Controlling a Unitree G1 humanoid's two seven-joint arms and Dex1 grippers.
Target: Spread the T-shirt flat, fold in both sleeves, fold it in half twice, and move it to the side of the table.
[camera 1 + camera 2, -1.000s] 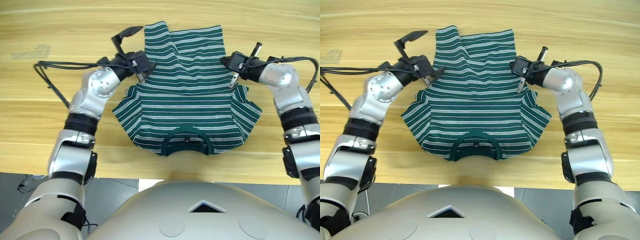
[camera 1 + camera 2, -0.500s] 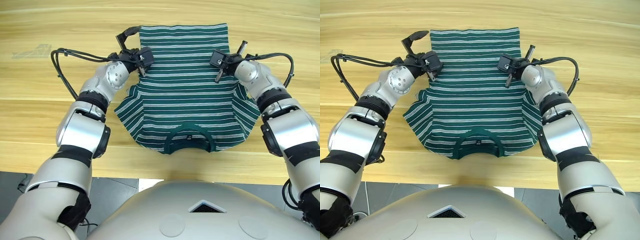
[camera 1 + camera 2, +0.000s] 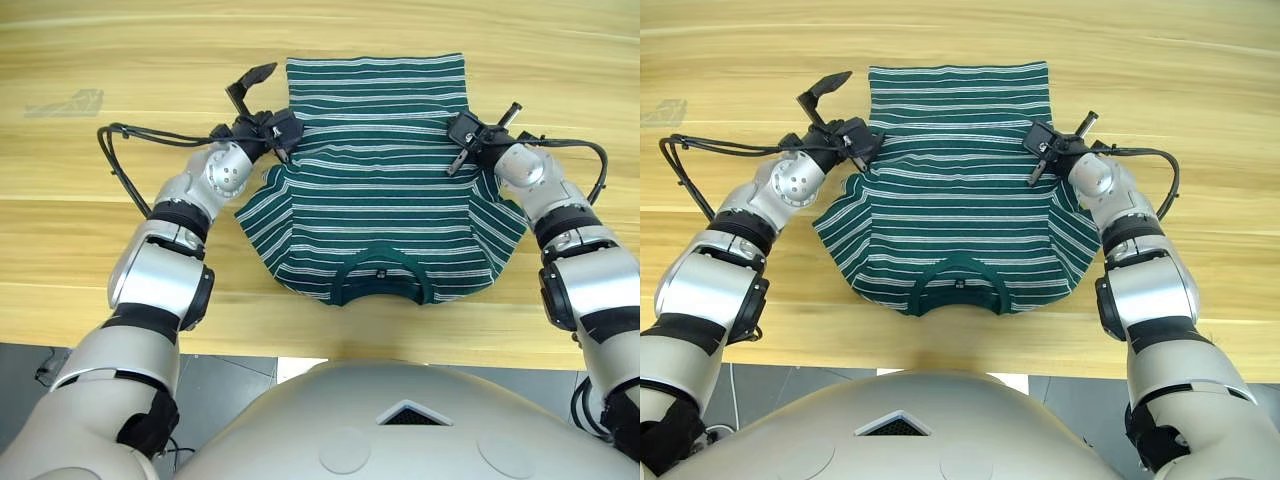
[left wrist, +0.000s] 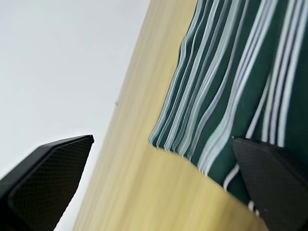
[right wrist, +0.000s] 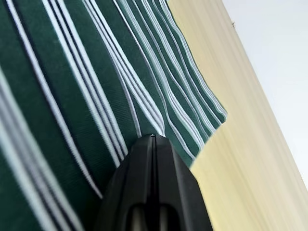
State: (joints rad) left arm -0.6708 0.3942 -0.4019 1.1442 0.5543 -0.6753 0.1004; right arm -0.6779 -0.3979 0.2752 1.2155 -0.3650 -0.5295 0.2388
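Note:
The green T-shirt (image 3: 375, 190) with white stripes lies on the wooden table (image 3: 120, 60), collar towards me and straight hem on the far side. Its upper body lies flat, and the shoulder parts flare out on both sides. My left gripper (image 3: 277, 110) is at the shirt's left edge, open, one finger raised off the cloth. In the left wrist view the left gripper (image 4: 162, 140) has the hem corner (image 4: 166, 139) between its wide-apart fingers. My right gripper (image 3: 458, 165) rests on the shirt's right edge, shut.
Bare wood surrounds the shirt on the left, the right and beyond the hem. The table's near edge (image 3: 300, 352) runs just on my side of the collar. Black cables loop from both wrists, the left cable (image 3: 115, 160) reaching out over the table.
The far half of the shirt, rumpled and lifted a second ago, now lies flat with a straight hem. Both grippers have shifted slightly lower.

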